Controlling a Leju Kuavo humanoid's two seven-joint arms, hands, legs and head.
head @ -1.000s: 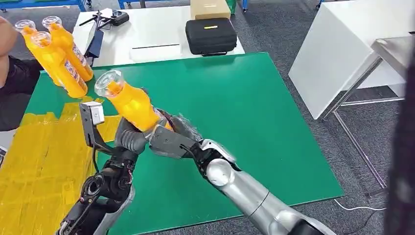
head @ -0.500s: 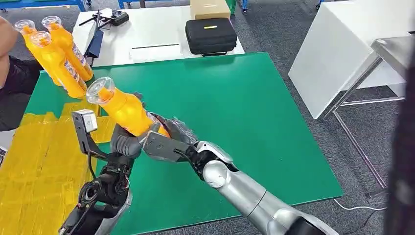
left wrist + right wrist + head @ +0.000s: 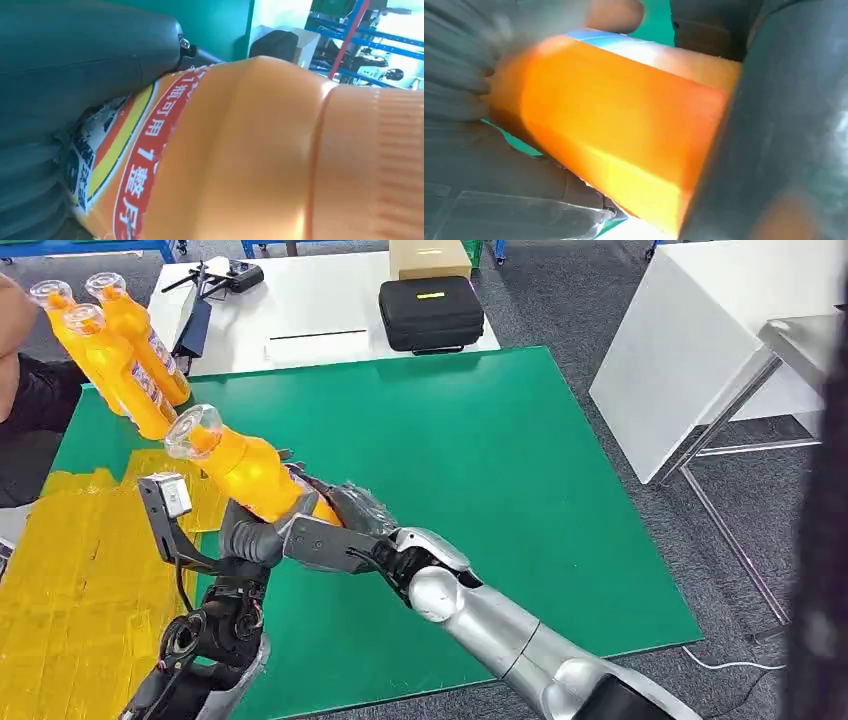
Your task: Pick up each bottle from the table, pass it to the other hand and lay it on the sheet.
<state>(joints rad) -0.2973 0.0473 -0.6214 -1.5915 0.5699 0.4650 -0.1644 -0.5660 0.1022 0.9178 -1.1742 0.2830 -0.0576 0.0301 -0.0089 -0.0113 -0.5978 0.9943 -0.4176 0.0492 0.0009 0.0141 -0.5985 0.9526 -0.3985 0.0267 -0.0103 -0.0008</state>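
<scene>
An orange bottle [image 3: 243, 468] with a clear cap is tilted in the air over the left part of the green table [image 3: 480, 440], cap pointing up and to the left. My left hand [image 3: 250, 538] grips its lower body from below. My right hand [image 3: 335, 530] wraps its base from the right. The bottle [image 3: 250, 150] is close up in the left wrist view, label showing, against my left hand [image 3: 75, 75]. In the right wrist view the bottle [image 3: 614, 125] lies in my right hand [image 3: 499, 170]. The yellow sheet [image 3: 70, 580] covers the table's near left.
Three more orange bottles [image 3: 115, 355] stand at the table's far left corner, beside a person [image 3: 20, 410] at the left edge. Behind is a white table [image 3: 300, 310] with a black case [image 3: 430, 312]. A white bench [image 3: 700, 350] stands to the right.
Both hands and the bottle between them have drifted left and slightly lower, toward the yellow sheet. The bottle now leans further to the left.
</scene>
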